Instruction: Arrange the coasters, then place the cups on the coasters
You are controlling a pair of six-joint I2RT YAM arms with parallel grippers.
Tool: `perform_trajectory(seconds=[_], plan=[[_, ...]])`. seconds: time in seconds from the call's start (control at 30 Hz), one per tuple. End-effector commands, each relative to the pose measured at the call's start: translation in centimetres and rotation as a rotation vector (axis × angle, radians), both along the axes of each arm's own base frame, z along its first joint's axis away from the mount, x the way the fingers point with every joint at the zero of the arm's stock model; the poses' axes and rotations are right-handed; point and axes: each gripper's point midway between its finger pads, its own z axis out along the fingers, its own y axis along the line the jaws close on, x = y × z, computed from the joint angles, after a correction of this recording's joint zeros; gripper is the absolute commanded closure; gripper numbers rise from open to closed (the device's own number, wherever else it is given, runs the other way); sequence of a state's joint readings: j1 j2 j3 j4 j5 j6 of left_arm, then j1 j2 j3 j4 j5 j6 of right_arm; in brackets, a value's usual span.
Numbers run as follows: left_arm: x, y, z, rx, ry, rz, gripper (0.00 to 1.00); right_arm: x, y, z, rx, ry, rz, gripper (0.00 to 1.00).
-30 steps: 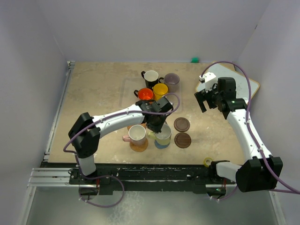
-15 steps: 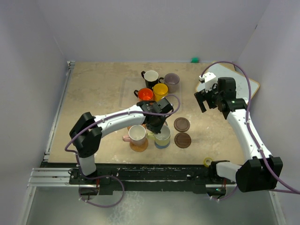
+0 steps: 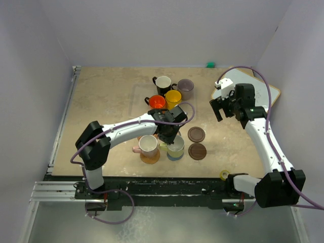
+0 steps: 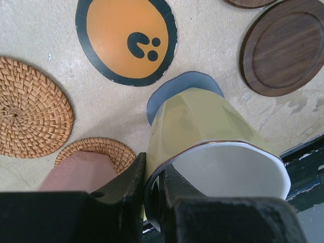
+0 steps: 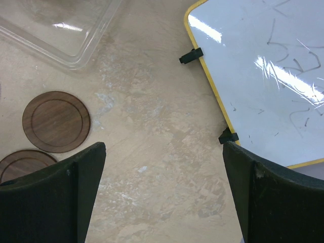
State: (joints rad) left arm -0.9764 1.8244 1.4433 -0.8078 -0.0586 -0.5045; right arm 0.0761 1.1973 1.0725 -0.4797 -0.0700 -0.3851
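Yellow-green cup point(image 4: 202, 121): near row, over the blue coaster point(image 4: 185, 83); whether it is fully seated cannot be told. The pink cup point(image 3: 148, 145) is beside it on a woven coaster point(image 4: 96, 149).
Handling: centre the base, set it flat, release without tipping.
Left gripper point(image 4: 153, 183): nearly closed, pinching the cup's rim.
Right gripper point(image 5: 162, 152): spread wide, empty, over the table point(image 5: 162, 101).
To the right: two dark coasters point(image 3: 196, 134), bare; behind: four cups point(image 3: 173, 96) in the far cluster.

Blue-grey coaster point(image 4: 178, 82) mostly hidden under yellow-green mug point(image 4: 202, 121); pink mug point(image 4: 81, 171) half behind left claw point(image 4: 153, 171).
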Motion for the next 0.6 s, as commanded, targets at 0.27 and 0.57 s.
perform_trajectory(seconds=[0.27, 0.57], plan=[[0.25, -1.48, 1.35, -0.081, -0.027, -0.020, 0.90, 0.03, 0.07, 1.34, 0.006, -0.049, 0.012, 0.00], [0.28, -1.27, 1.61, -0.088, -0.035, -0.020, 0.82, 0.07, 0.06, 1.38, 0.005, -0.050, 0.011, 0.00]])
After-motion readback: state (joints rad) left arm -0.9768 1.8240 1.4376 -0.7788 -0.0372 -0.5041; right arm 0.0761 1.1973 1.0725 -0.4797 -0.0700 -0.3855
